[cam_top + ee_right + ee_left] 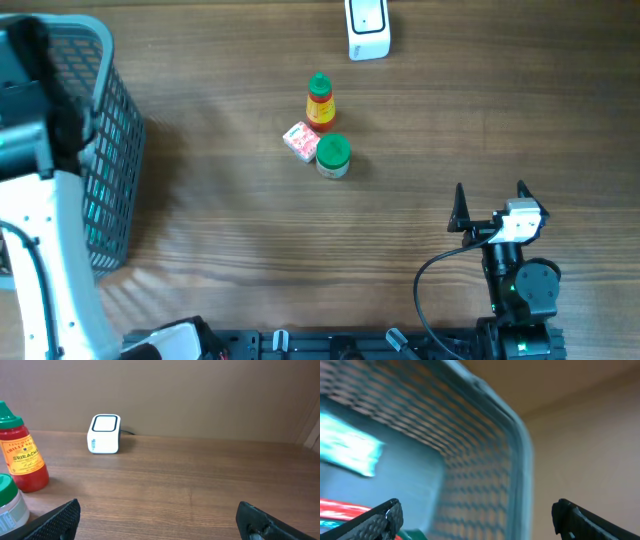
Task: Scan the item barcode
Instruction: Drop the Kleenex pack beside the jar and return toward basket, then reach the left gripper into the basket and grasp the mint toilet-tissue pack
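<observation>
Three items are grouped near the middle of the table [250,250]. A sriracha bottle [320,103] with a green cap is stood upright. A small red-and-white packet [300,140] is laid just on the near side of it, slightly to the left. A green-lidded jar [333,156] is set right beside the packet; whether the two touch cannot be told. Which item's barcode is meant, and where any barcode sits, cannot be made out.

The white scanner [367,28] is placed at the far edge, beyond the bottle and a little to the right, well apart from the group.

The right gripper [490,190] is held low over the near right part of the table, well apart from the three items, which lie ahead of it and to its left. Its jaws are spread wide, with only bare wood seen between them, and they are pointed toward the far edge.

The left gripper [477,520] is held at the mesh basket [100,150] on the far left, well apart from the group. Its jaws are likewise spread wide and nothing is gripped. Inside the basket a teal packet [347,450] and a red item [345,510] are seen, both blurred.
</observation>
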Tool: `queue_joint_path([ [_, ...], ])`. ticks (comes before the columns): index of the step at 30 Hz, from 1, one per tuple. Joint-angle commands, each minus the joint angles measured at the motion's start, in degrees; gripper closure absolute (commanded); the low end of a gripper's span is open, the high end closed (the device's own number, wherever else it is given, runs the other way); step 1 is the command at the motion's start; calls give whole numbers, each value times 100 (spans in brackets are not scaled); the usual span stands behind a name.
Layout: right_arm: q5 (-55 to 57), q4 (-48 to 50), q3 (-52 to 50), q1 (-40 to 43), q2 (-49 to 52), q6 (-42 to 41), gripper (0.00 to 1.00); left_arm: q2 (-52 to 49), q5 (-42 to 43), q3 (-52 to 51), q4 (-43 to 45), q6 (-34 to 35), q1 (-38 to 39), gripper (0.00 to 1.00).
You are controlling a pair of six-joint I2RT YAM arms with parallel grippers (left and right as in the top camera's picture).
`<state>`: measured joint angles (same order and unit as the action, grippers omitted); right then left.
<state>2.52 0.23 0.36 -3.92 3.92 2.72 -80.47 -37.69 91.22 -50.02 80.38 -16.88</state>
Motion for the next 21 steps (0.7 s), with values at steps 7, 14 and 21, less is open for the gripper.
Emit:
queue_joint_path([
  [7,-92,24,0,24,11,26,0,-1051,181,-15,-1067,2044,-1311,1],
  [14,-92,24,0,24,11,28,0,-1827,824,-17,-1115,2044,-1917,1],
  [21,-92,24,0,24,11,28,0,-2188,1193,-350,-1241,2205,-2240,1],
])
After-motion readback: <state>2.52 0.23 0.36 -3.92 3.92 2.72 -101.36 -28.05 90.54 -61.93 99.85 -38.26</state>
